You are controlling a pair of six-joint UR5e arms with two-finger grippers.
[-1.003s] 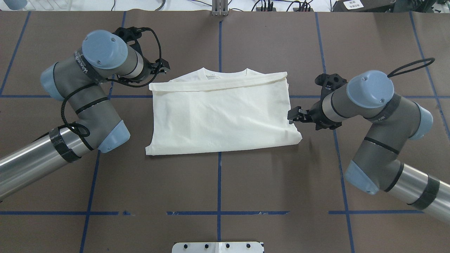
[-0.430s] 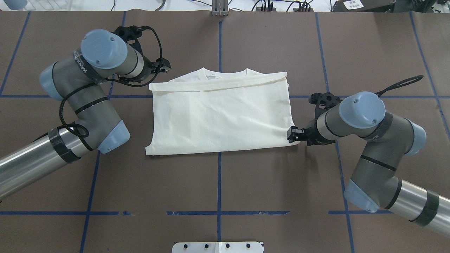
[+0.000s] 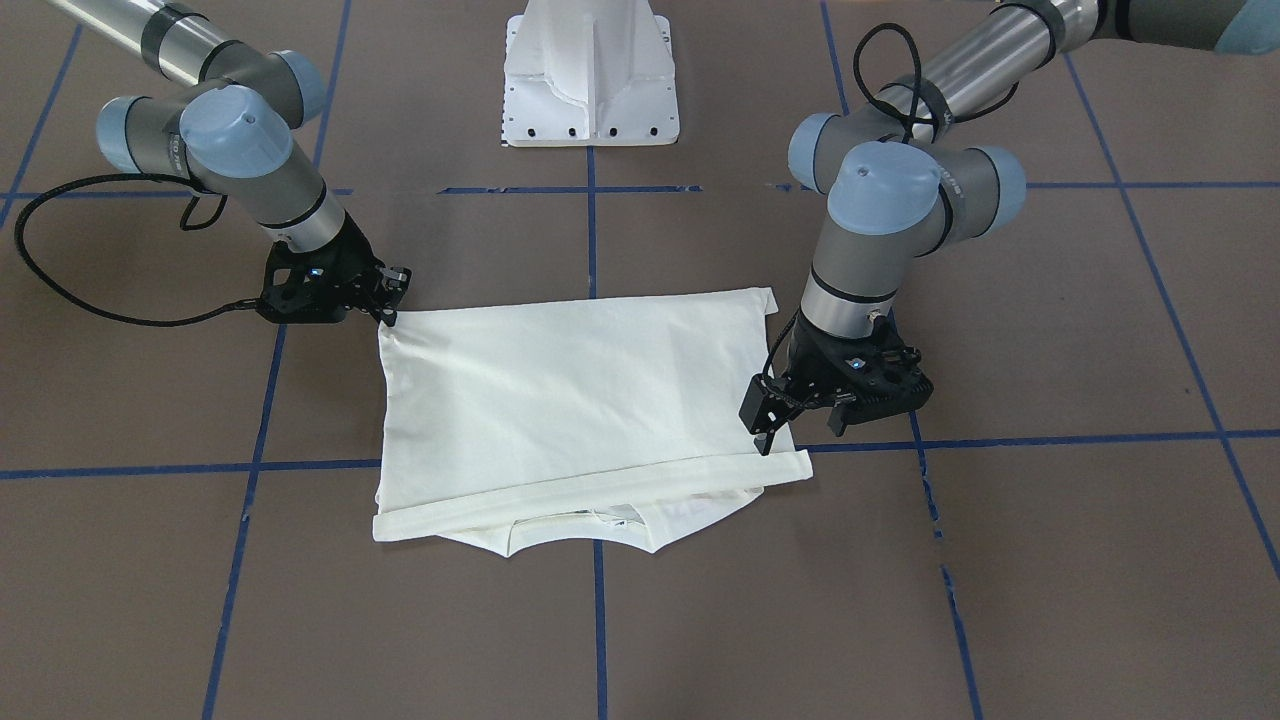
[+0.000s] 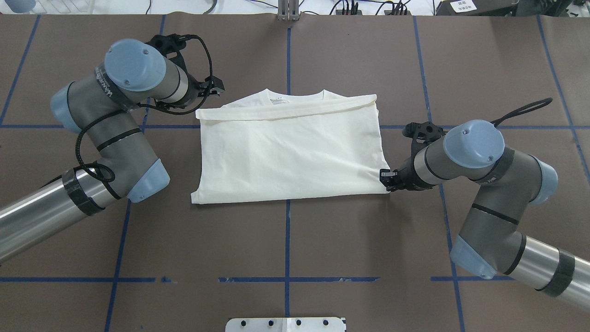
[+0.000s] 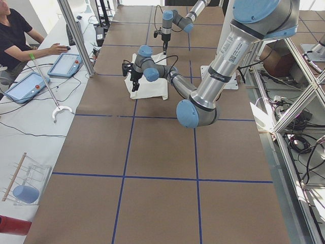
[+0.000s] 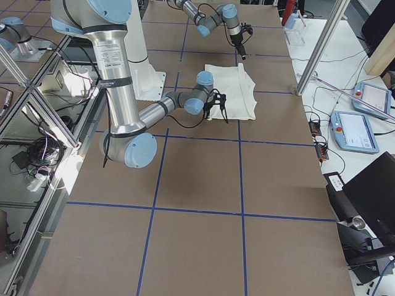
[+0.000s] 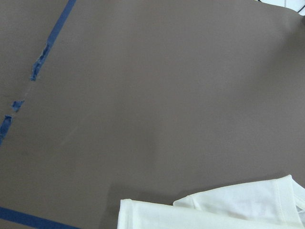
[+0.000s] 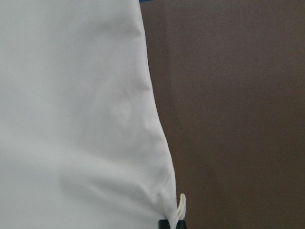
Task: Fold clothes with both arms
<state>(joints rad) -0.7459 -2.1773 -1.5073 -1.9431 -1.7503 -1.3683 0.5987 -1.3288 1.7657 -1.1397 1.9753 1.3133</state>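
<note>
Overhead exterior shows the T-shirt (image 4: 286, 157) folded into a wide rectangle at the middle of the bench (image 4: 286, 240), plain cream side up. It straddles a cross of blue tape lines (image 4: 287, 230). A hem band (image 4: 286, 110) runs along its 12 o'clock edge, and the neckline (image 4: 295, 97) peeks out just beyond that band.

My left arm (image 4: 120, 133) comes in from 8 o'clock and bends toward the shirt's 10 o'clock corner. My left jaws hang near that corner. In the front-facing view they point down and stand spread, with nothing between them. My left wrist camera sees mostly bare brown bench, with the shirt's layered corner at 5 o'clock in its picture.

My right arm (image 4: 479, 193) enters from 4 o'clock and lies low. My right jaws sit at the shirt's 4 o'clock corner, touching the cloth there. My right wrist camera shows the cream cloth filling the half toward 9 o'clock. At 6 o'clock, a small curl of the edge stands against one black fingertip (image 8: 164, 223). These jaws are closing to pinch the corner.

The white pedestal (image 3: 590, 75) stands at 12 o'clock in the front-facing view, well apart from the shirt.
</note>
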